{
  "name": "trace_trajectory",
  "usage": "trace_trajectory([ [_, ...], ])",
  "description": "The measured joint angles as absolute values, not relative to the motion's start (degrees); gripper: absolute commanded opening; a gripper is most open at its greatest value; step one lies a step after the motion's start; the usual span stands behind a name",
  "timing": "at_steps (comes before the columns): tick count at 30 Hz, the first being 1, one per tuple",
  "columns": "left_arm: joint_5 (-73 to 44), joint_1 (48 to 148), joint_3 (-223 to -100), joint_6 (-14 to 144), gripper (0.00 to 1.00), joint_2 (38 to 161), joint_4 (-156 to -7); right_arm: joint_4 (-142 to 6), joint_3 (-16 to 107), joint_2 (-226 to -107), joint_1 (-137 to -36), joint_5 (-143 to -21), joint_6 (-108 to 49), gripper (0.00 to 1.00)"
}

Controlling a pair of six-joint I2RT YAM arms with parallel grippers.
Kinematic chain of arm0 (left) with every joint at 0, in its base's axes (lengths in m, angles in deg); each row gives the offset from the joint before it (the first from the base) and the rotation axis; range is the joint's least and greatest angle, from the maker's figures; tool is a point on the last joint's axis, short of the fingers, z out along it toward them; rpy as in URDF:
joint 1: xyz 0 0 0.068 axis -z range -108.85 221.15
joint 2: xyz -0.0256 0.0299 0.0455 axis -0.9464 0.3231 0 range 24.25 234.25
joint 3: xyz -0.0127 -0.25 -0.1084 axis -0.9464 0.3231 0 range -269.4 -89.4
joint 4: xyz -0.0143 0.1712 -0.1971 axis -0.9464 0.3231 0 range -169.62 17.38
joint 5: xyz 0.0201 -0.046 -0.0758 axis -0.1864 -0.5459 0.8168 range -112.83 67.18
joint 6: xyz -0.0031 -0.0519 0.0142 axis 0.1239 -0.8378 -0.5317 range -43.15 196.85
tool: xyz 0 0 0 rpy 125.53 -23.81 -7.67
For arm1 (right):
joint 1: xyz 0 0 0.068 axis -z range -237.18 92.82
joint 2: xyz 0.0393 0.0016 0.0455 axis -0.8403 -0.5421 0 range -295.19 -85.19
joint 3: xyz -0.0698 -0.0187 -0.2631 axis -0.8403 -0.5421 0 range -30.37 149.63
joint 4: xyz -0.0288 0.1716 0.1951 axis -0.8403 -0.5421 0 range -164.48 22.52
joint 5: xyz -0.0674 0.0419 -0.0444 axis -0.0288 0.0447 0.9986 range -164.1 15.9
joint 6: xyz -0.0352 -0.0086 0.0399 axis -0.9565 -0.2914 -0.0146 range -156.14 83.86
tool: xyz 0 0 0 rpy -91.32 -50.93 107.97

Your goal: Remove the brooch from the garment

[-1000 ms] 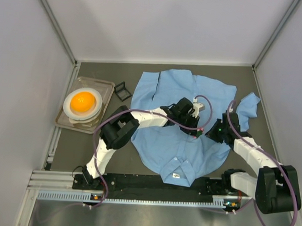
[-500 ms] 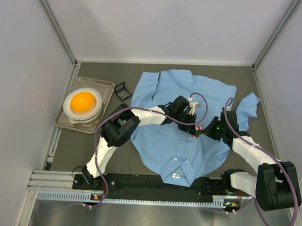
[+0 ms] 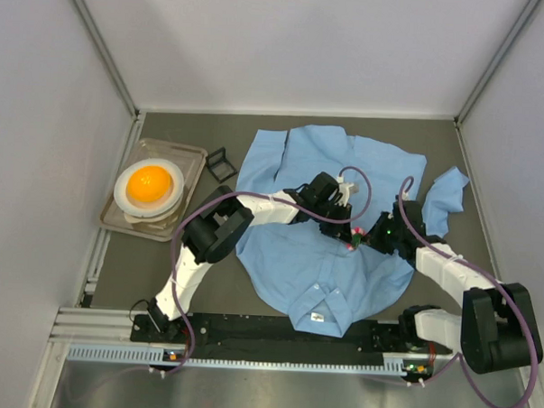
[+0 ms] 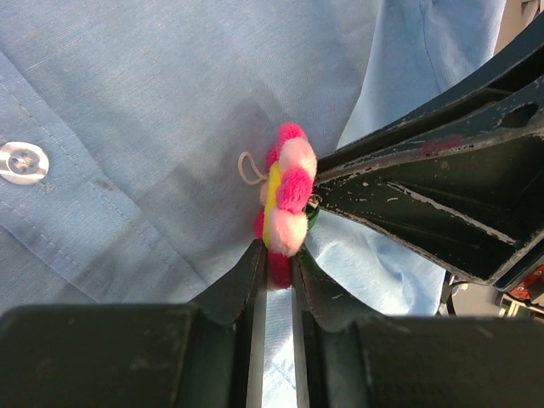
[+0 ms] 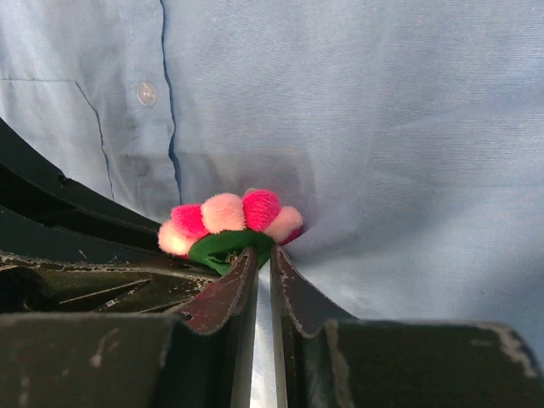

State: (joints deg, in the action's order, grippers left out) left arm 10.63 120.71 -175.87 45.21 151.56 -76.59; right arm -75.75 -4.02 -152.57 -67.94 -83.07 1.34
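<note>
The garment [image 3: 301,264], a light blue shirt, lies spread flat on the dark table. The brooch [image 3: 353,236], with pink and pale pompom petals, stands on edge at its right-centre. In the left wrist view the brooch [image 4: 287,194] shows a yellow layer, and my left gripper [image 4: 276,259] is shut on its lowest pink petal. My right gripper [image 5: 263,252] comes from the opposite side and is nipped onto the green backing of the brooch [image 5: 225,217]. The shirt cloth [image 5: 382,170] is puckered up around the pin. The two grippers meet tip to tip at the flower.
A clear tray [image 3: 195,157] at the left holds a white dish with an orange ball [image 3: 149,185]. A small black wire frame [image 3: 221,164] lies beside it. A white shirt button [image 4: 24,161] sits left of the brooch. Grey walls enclose the table.
My right gripper has slid left and closed in on the brooch. The left gripper has barely shifted while keeping its hold.
</note>
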Motion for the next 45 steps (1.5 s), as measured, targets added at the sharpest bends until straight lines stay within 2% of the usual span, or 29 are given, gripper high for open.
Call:
trace_trajectory([
  [5,10.7,120.5,-175.9,45.0,0.01,151.8,-76.4,-75.3,-4.0,-153.3,-69.0,-82.9,1.6,0.11],
  [11,11.2,120.4,-175.9,45.0,0.24,151.9,-76.4,-75.4,-4.0,-153.1,-69.1,-82.7,2.2,0.11],
  [13,11.5,120.4,-175.9,45.0,0.26,151.9,-76.6,-75.6,-4.0,-152.8,-69.2,-82.5,2.6,0.11],
  [14,11.6,120.3,-175.9,45.0,0.19,151.9,-76.6,-75.6,-4.0,-152.7,-69.2,-82.4,2.7,0.11],
  [15,11.8,120.3,-175.8,45.0,0.09,151.9,-76.6,-75.6,-4.0,-152.6,-69.3,-82.4,2.9,0.11],
  [17,12.1,120.3,-175.5,44.4,0.00,151.9,-76.6,-75.7,-4.0,-152.6,-69.4,-82.3,3.1,0.11],
  [29,13.6,120.0,-174.8,43.8,0.00,151.9,-77.1,-78.5,-1.7,-150.3,-69.6,-80.0,0.2,0.20],
  [35,10.5,120.6,-166.8,45.3,0.00,147.5,-82.6,-78.4,0.3,-150.2,-69.6,-82.5,-1.7,0.21],
  [45,7.3,122.8,-164.8,42.3,0.00,146.9,-87.2,-78.7,-4.3,-145.2,-69.6,-86.5,-1.8,0.28],
])
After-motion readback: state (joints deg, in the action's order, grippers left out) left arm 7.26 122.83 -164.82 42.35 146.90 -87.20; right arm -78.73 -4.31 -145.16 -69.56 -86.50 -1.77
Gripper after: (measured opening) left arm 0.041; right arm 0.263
